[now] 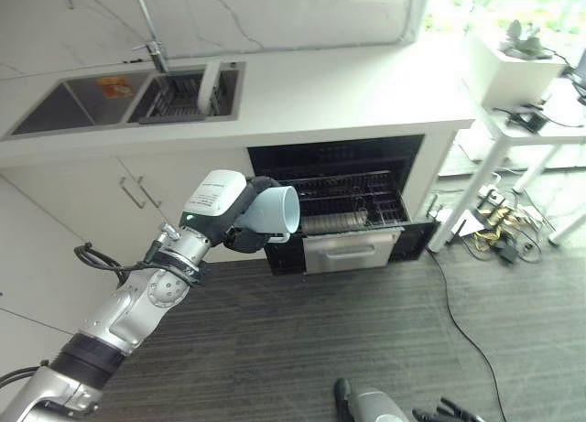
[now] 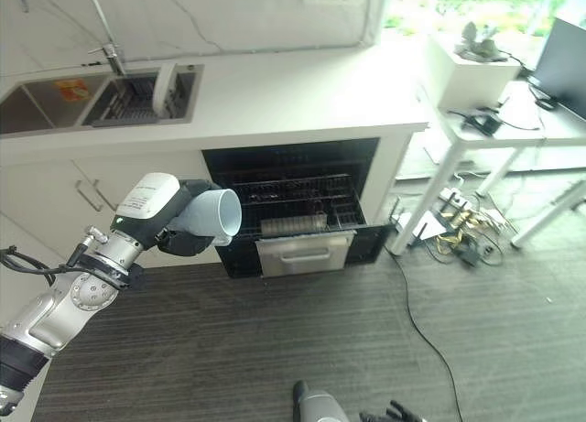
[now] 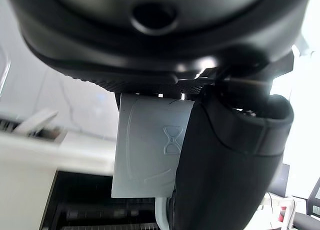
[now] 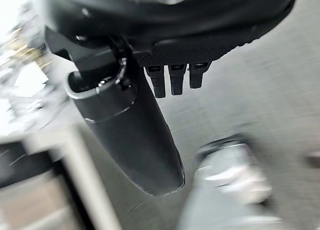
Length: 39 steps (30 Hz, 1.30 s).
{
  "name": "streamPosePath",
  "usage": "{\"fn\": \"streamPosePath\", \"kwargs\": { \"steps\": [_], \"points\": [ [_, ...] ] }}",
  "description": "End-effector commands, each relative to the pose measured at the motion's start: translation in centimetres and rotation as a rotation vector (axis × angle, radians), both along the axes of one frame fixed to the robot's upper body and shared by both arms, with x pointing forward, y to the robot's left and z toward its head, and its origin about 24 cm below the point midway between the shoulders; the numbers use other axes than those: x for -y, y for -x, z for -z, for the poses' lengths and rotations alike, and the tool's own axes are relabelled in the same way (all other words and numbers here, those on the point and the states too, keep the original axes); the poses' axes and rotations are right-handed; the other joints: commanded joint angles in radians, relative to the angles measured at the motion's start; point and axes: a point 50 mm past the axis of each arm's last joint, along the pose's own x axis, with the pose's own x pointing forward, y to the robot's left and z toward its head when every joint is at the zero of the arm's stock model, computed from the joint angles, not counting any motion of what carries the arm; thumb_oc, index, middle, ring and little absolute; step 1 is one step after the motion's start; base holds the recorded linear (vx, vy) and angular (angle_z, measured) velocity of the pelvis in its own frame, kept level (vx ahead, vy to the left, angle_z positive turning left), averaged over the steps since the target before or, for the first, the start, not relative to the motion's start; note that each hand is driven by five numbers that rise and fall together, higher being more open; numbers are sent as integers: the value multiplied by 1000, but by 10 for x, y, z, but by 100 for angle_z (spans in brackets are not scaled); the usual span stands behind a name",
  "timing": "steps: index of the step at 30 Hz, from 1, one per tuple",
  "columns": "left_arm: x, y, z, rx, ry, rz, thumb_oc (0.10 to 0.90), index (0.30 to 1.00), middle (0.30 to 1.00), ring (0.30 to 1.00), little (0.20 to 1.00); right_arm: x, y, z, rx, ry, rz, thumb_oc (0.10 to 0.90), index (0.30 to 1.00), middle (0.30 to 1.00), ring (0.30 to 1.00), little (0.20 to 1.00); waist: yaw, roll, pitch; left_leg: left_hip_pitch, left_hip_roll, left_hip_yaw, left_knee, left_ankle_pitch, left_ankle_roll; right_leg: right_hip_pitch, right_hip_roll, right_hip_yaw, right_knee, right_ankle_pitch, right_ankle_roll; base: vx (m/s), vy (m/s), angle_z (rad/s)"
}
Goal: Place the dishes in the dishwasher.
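Before the open dishwasher [image 1: 348, 202], the left hand [image 1: 240, 222] is raised above the dark floor [image 1: 302, 340], its fingers and thumb curled round a pale blue cup [image 1: 276, 210]. That cup lies on its side in the grasp, its open mouth turned toward 3 o'clock, facing the pulled-out rack [image 1: 352, 200] and higher than it. At 6 o'clock, low in the head views, the right hand [image 1: 449, 411] hangs with its fingers loosely spread, holding nothing.
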Motion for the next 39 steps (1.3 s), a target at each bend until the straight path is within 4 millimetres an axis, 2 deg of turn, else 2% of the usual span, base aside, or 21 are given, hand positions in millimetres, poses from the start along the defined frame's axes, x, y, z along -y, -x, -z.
{"fn": "streamPosePath", "kwargs": {
  "steps": [1,3,4,5,6,7,8,10,13,17,25,26,27,28,31,32,34,35,37,38,39],
  "points": [
    [-16,-3,-87,336,24,-11,400,300,300,300,300,13,4,-6,29,-6,22,800,900,900,900,900,-15,10,-36,-83,95,-53,-330,-271,95,85,7,-16,-145,-41,223,145,21,25],
    [-21,-2,-88,338,20,-23,400,300,300,300,300,10,-2,-6,23,-13,-4,800,900,900,900,900,-1,18,-32,-82,68,-59,-512,-269,96,100,23,6,-145,-64,229,162,88,-28],
    [-22,-1,-89,339,19,-27,400,300,300,300,300,9,-3,-5,19,-15,-6,800,900,900,900,900,7,24,-26,-102,57,-75,-545,-283,95,109,33,17,-145,-73,234,161,141,-58],
    [-23,-1,-89,340,19,-32,400,300,300,300,300,7,-4,-4,9,-19,-4,800,900,900,900,900,18,44,-19,-176,49,-106,-545,-304,86,122,56,32,-145,-86,240,157,140,-64],
    [-22,-1,-86,338,18,-29,400,300,300,300,300,5,-2,-2,-7,-18,6,800,900,900,900,900,30,56,-16,-236,45,-120,-545,-280,77,135,69,46,-145,-96,238,144,122,-81],
    [-21,-1,-85,341,17,-30,400,300,300,300,300,4,-2,-1,-11,-16,6,800,900,900,900,900,35,57,-17,-254,42,-122,-545,-267,76,138,69,52,-145,-98,238,129,171,-105],
    [-22,0,-80,354,19,-25,400,300,300,300,300,4,-1,0,-28,-9,23,800,900,900,900,900,37,68,-19,-277,63,-78,-545,-256,79,139,68,38,-145,-111,240,119,284,-128],
    [-25,6,-78,375,62,-41,400,300,300,300,300,4,6,2,-59,-10,20,800,900,900,900,900,31,99,-31,-269,74,-76,-545,-281,81,134,66,24,-145,-119,249,142,333,-109],
    [-33,7,-82,376,64,-29,400,300,300,300,300,0,9,3,-47,-3,-3,800,900,900,900,900,35,102,-50,-239,39,-101,-545,-308,99,127,61,27,-145,-116,254,97,164,-47],
    [-35,7,-85,366,66,-8,400,300,300,300,300,-2,11,4,-43,-14,9,800,900,900,900,900,30,96,-62,-219,25,-111,-545,-330,110,115,59,25,-145,-106,259,38,59,-10],
    [-30,1,-99,364,52,12,400,300,300,300,300,-7,19,8,-49,-27,24,800,900,900,900,900,-7,92,-77,-156,29,-101,-545,-403,139,82,33,4,-145,-74,278,29,32,3],
    [-31,1,-99,360,49,12,400,300,300,300,300,-9,16,8,-44,-24,8,800,900,900,900,900,-4,94,-80,-156,30,-101,-545,-406,141,91,36,-4,-145,-78,276,52,32,12],
    [-33,3,-98,368,39,-4,400,300,300,300,300,-13,9,7,-29,-14,-50,800,900,900,900,900,5,96,-77,-156,42,-88,-545,-408,143,107,33,-52,-145,-62,276,44,-27,3],
    [-39,7,-99,377,31,-42,400,300,300,300,300,-19,-5,4,-5,-4,-124,800,900,900,900,900,25,99,-60,-152,67,-68,-545,-414,156,110,-8,-136,-145,14,296,14,-92,-21],
    [-39,6,-99,370,25,-52,400,300,300,300,300,-19,-14,0,34,-7,-142,800,900,900,900,900,32,96,-42,-135,80,-78,-545,-422,157,92,-69,-149,-145,32,318,23,-250,-74],
    [-37,6,-99,370,18,-47,400,300,300,300,300,-19,-15,0,44,-7,-147,800,900,900,900,900,36,90,-39,-127,81,-85,-545,-426,154,86,-102,-137,-145,26,328,131,-434,2],
    [-39,7,-104,369,10,-47,400,300,300,300,300,-20,-19,-3,71,-7,-182,800,900,900,900,900,53,67,-41,-100,105,-88,-545,-437,129,61,-202,-96,-145,12,360,179,-541,25],
    [-40,7,-105,368,8,-48,400,300,300,300,300,-21,-20,-3,79,-8,-206,800,900,900,900,900,59,59,-42,-91,117,-86,-545,-440,120,55,-226,-82,-145,17,372,186,-600,30],
    [-42,11,-112,384,2,-45,400,300,300,300,300,-26,-34,-10,141,-18,-269,800,900,900,900,900,82,32,-33,-63,184,-98,-545,-446,78,21,-304,-25,-145,57,411,202,-749,19],
    [-43,12,-113,386,2,-46,400,300,300,300,300,-26,-36,-11,149,-20,-271,800,900,900,900,900,85,30,-30,-60,191,-104,-545,-447,74,18,-308,-18,-145,59,412,192,-948,19],
    [-44,14,-118,392,4,-53,400,300,300,300,300,-28,-47,-17,186,-28,-299,800,900,900,900,900,100,22,-17,-60,237,-148,-545,-438,45,4,-323,15,-145,68,412,213,-1216,18]
  ]
}}
